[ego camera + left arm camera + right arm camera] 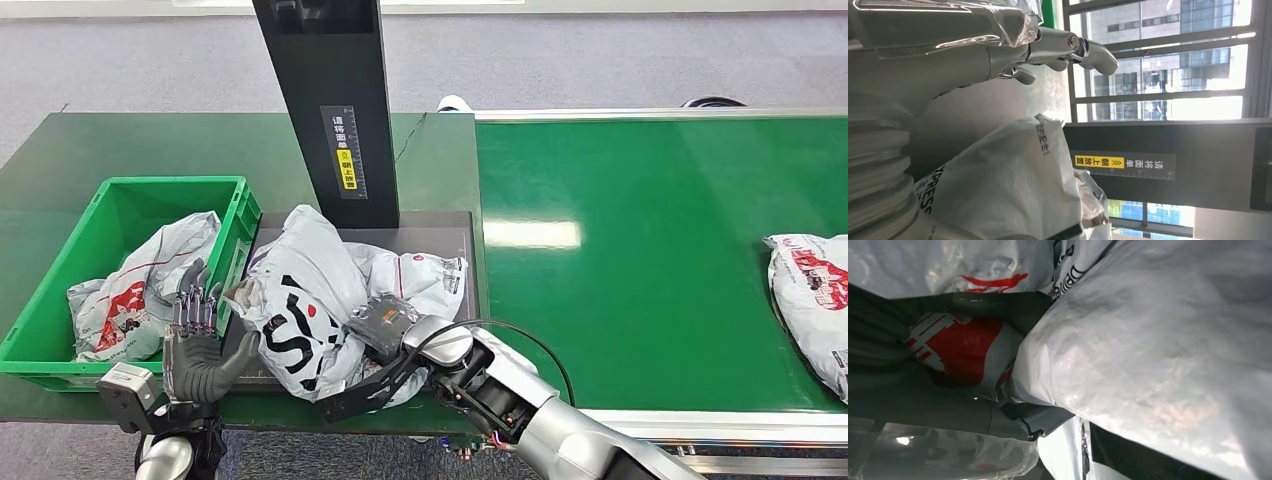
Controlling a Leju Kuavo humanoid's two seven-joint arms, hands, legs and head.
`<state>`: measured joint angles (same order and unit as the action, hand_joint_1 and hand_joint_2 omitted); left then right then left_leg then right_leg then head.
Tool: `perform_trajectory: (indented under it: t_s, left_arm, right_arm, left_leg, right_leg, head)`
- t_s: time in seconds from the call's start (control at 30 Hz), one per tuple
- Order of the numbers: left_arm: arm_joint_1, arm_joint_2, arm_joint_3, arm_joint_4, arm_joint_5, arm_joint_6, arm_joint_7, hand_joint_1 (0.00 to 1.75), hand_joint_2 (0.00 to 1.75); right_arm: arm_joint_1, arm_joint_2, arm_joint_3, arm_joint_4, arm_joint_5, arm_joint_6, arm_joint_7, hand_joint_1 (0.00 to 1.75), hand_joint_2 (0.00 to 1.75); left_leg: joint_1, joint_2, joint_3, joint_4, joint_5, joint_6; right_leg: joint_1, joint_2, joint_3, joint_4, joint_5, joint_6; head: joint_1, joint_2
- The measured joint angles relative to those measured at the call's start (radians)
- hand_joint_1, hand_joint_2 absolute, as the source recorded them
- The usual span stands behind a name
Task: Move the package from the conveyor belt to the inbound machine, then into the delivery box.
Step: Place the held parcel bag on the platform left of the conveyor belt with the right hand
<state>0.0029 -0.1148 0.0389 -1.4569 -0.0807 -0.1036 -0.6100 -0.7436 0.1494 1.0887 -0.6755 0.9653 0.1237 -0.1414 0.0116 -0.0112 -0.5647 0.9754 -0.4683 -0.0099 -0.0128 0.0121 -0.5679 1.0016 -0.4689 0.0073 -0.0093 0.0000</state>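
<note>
**Soft mailer on the scan plate, crate wall just beside it**

The package (305, 300), a white poly mailer with bold black lettering, lies crumpled on the dark plate of the inbound machine (330, 100), at the foot of its black column. A second, flatter bag (420, 272) lies partly under it.

It looks light, limp and slick: the film is creased and bulging, so it will likely sag and fold around whatever lifts it, and a shallow pinch on the skin could slide off. A hold under the bulk, or on a gathered fold near the middle, seems safer than a corner.

The right hand (385, 325) is pressed against the package's near side, its fingers hidden beneath the plastic; whether they are closed on it cannot be told. The left hand (195, 345) stands upright with fingers spread, holding nothing, between the package and the delivery box (238, 215).

The green box sits just beside the plate on the bench (150, 140), already holding a grey and red bag (145, 285). Its raised wall is the edge to clear; the column blocks the far side, so open room lies above and toward the robot. Another parcel (810, 300) waits well apart on the conveyor belt (620, 250).
</note>
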Motion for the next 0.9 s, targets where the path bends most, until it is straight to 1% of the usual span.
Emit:
perform_trajectory:
  t_s: [0.23,0.6,0.9]
  left_arm:
    - [0.017,0.000,0.002,-0.001,0.005,0.002,-0.005,0.00,1.75]
    - [0.040,0.004,0.005,-0.006,0.005,0.004,-0.010,0.00,1.75]
    - [0.058,0.004,0.021,-0.030,0.005,0.003,-0.011,0.00,1.75]
  right_arm:
    - [-0.002,-0.004,-0.001,0.008,0.048,-0.084,0.044,1.75,1.75]
    - [0.007,-0.014,-0.052,0.007,0.057,-0.098,0.055,1.75,1.75]
    - [0.018,-0.029,-0.130,-0.017,0.067,-0.114,0.064,1.75,1.75]
  left_leg:
    - [0.000,0.000,0.000,0.000,0.000,0.000]
    - [0.000,0.000,-0.001,0.000,0.000,0.000]
    - [0.000,0.000,-0.001,0.000,0.000,0.000]
  right_leg:
    - [0.000,0.000,0.000,0.000,0.000,0.000]
    - [0.000,0.000,0.000,0.000,0.000,0.000]
    - [0.000,0.000,-0.001,0.000,0.000,0.000]
  head:
    - [0.000,0.000]
    - [0.000,0.000]
    - [0.000,0.000]
